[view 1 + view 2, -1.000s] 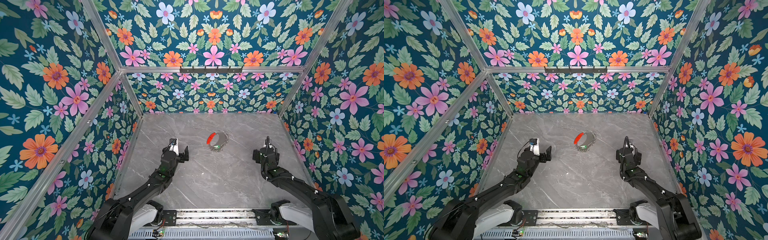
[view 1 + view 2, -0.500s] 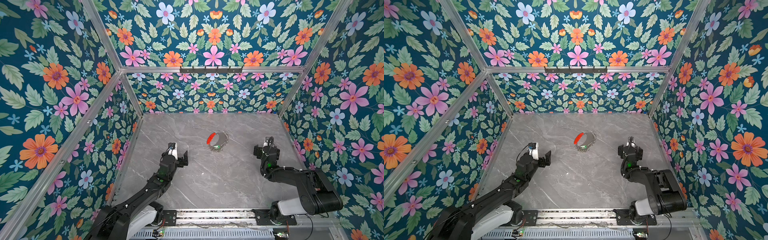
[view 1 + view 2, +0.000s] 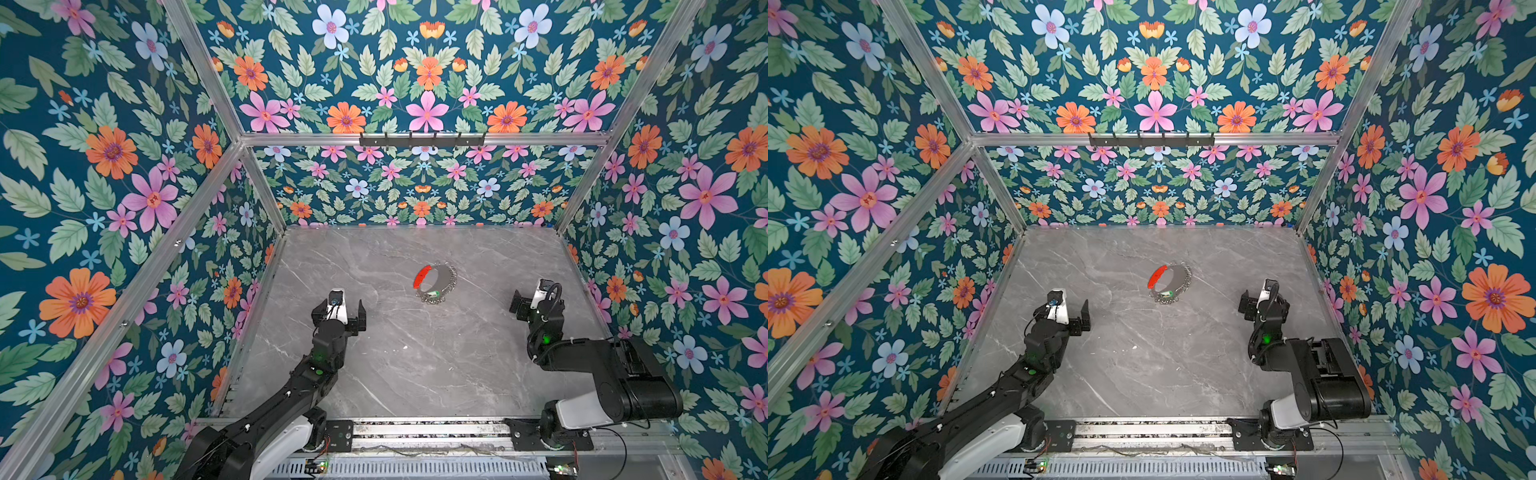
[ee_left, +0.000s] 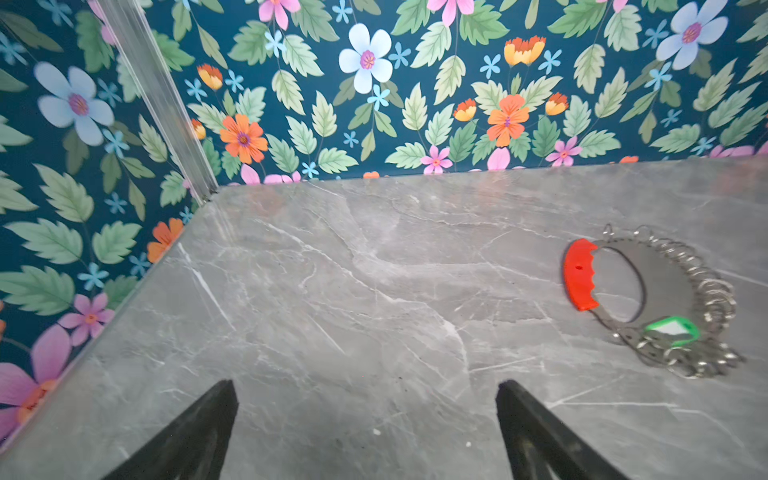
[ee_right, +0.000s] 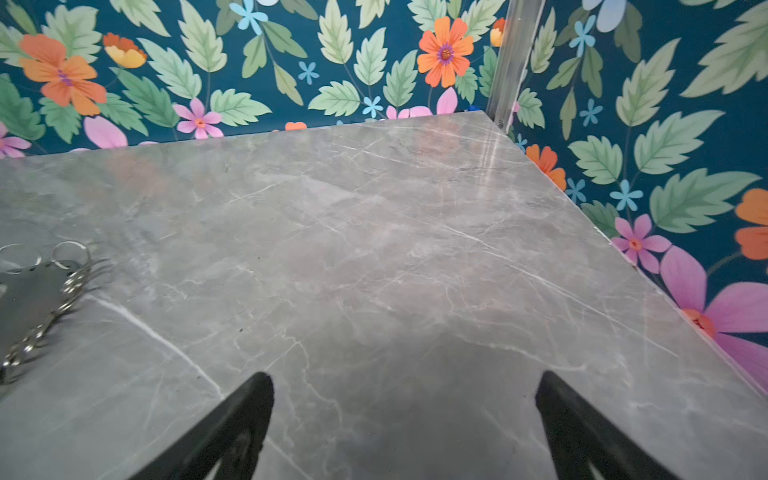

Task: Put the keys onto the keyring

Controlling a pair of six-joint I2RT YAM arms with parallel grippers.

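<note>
Left wrist: green keys (image 4: 672, 331) touching red-arced keyring (image 4: 579, 274).

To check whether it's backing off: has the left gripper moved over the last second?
Yes. The left gripper has drawn back from the keyring, toward the front rail, jaws open and empty.

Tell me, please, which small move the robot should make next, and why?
Probably move the left gripper toward the green tag. Both it and the right gripper stand open and empty, away from the keyring. The tag lies among its small rings and shows best in the left wrist view. Whether it is already attached I cannot tell.
</note>
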